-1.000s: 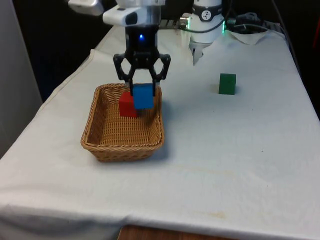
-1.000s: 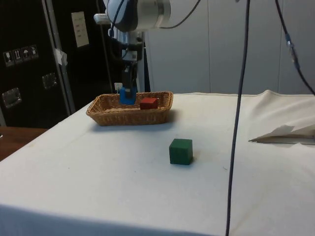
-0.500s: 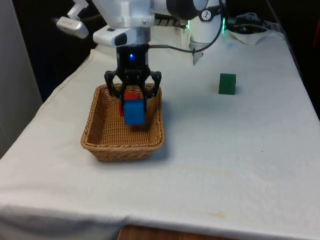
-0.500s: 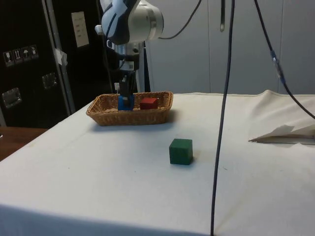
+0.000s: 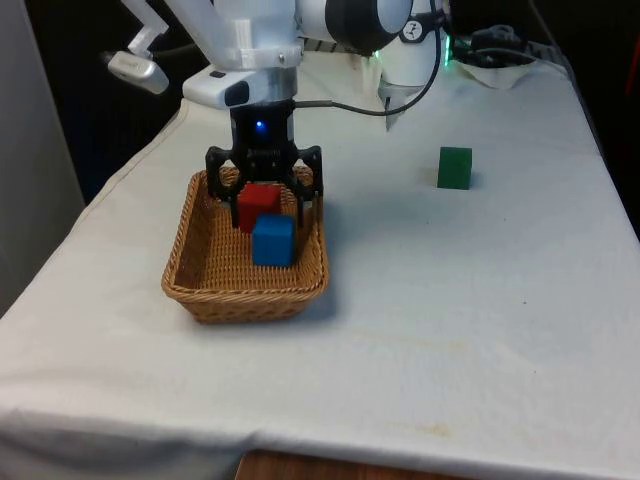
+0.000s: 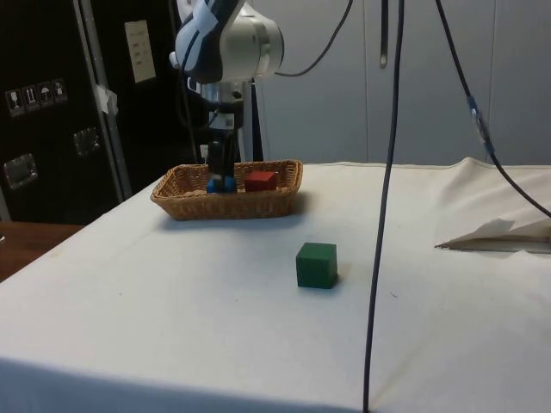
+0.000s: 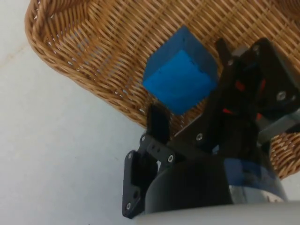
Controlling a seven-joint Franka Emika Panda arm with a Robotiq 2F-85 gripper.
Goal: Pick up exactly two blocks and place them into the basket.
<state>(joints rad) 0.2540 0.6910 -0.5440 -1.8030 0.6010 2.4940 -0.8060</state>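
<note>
The gripper (image 5: 264, 200) hangs with fingers released; just below them the blue block (image 5: 273, 241) lies in the wicker basket (image 5: 195, 262) beside the red block (image 5: 258, 204). Both blocks look delivered; only withdrawal remains.

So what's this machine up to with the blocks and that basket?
The robot arm is putting blocks into the wicker basket. Its gripper hangs over the basket with its fingers spread open, and the blue block lies free on the basket floor beneath it. A red block sits in the basket too, right behind the blue one. A green block stands out on the white cloth, off to the front view's right. So both blocks are in.
</note>
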